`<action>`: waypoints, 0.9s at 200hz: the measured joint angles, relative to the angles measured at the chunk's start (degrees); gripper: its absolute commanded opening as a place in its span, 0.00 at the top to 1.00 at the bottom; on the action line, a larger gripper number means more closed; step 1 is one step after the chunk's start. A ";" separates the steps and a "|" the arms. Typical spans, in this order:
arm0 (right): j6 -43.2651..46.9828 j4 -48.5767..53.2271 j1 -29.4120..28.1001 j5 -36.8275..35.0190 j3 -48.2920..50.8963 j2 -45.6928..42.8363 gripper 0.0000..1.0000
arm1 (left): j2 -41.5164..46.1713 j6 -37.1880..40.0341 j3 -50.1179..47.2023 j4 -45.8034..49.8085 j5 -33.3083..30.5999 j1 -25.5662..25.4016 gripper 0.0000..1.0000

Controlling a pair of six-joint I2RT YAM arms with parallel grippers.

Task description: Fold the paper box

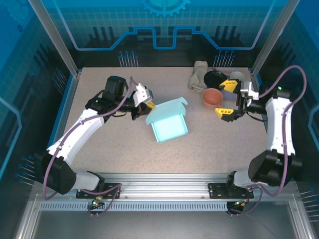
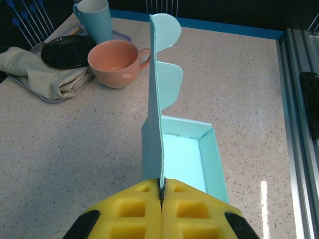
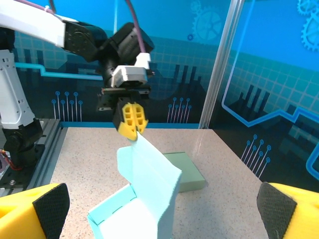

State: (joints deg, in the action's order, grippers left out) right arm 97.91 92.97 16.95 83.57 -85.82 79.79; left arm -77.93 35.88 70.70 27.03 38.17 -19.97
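mid-fold: our left gripper [image 1: 151, 105] pinches the lid [image 1: 167, 107] of the paper box [image 1: 171, 128] at table centre — our right gripper [image 1: 227, 99] hangs wide open at 3 o'clock. next we'd swing the lid toward 5 o'clock and tuck it.

Bright, even overhead light, soft shadows, glare streak on table [image 2: 263, 195], all views sharp.

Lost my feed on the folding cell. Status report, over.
Left gripper shut on the lid, lid upright on the paper box. Right gripper open, empty, right of the box. Pink cup beside right gripper, apart from the box.
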 measured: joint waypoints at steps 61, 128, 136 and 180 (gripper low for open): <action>-0.28 -0.04 -0.57 0.00 2.97 -2.73 0.00 | 0.00 0.00 -0.04 -0.07 -0.02 0.00 0.98; 1.77 0.00 0.37 -0.02 4.48 2.12 0.00 | -6.03 -1.49 0.24 -2.29 0.00 -0.28 0.97; 2.05 0.00 0.37 -0.02 4.48 2.71 0.00 | -7.69 -1.51 0.46 -2.29 -0.20 -0.42 0.97; 2.36 0.02 0.46 -0.02 4.50 5.03 0.00 | -14.49 -1.90 2.91 -2.36 -1.16 -0.79 0.97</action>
State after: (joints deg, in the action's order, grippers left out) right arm 100.27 92.99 17.41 83.55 -81.32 84.82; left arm -92.42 33.98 73.60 24.67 37.01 -20.75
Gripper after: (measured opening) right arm 0.999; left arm 0.056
